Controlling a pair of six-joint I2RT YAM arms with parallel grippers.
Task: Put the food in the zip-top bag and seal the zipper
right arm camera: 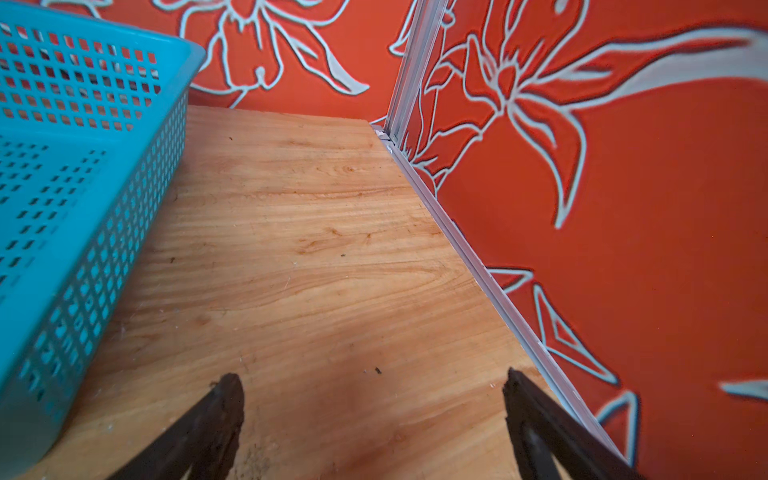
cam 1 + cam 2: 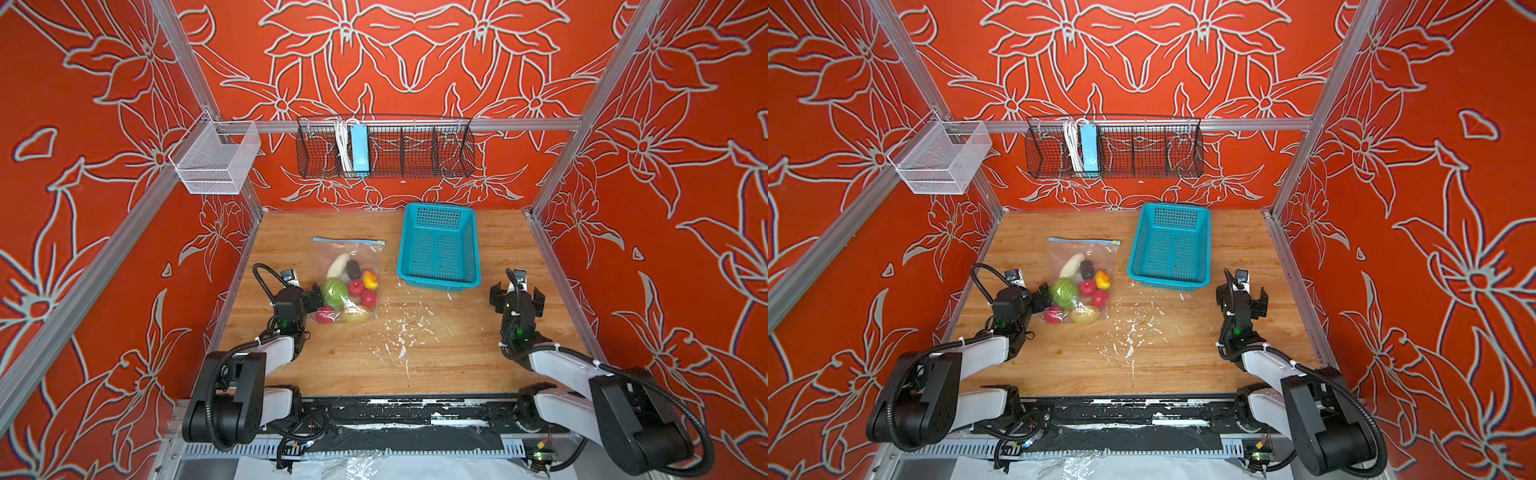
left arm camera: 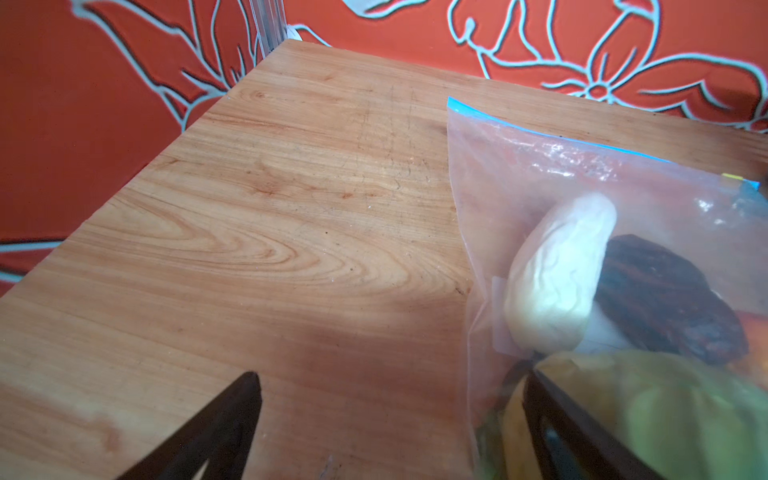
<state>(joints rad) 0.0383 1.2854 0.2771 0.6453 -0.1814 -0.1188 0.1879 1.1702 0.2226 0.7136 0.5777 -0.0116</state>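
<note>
Looking across the wooden surface [image 2: 436, 353], the teal basket [image 2: 439, 282] sits at the back right with nothing in it. The zip-top bag [image 2: 328, 251] lies flat just left of it, mouth toward the back wall.

The left tool [image 3: 392, 376] hangs at the bag's near-left side, jaws spread wide and holding nothing. One finger is against or just over the plastic by the cabbage [image 2: 333, 292], can't tell which. The right tool [image 2: 516, 293] is well apart on the right, also wide and holding nothing.

All the food I can spot is inside the bag, so my guess is only the seal is left to settle. The zipper [image 2: 347, 240] looks flat with its slider [image 2: 380, 241] at the right end, but I can't tell if it's fully shut. If it isn't, I'd pin a far corner with one tool and run the slider slowly with the other. Pull along the strip so the plastic doesn't bunch.
</note>
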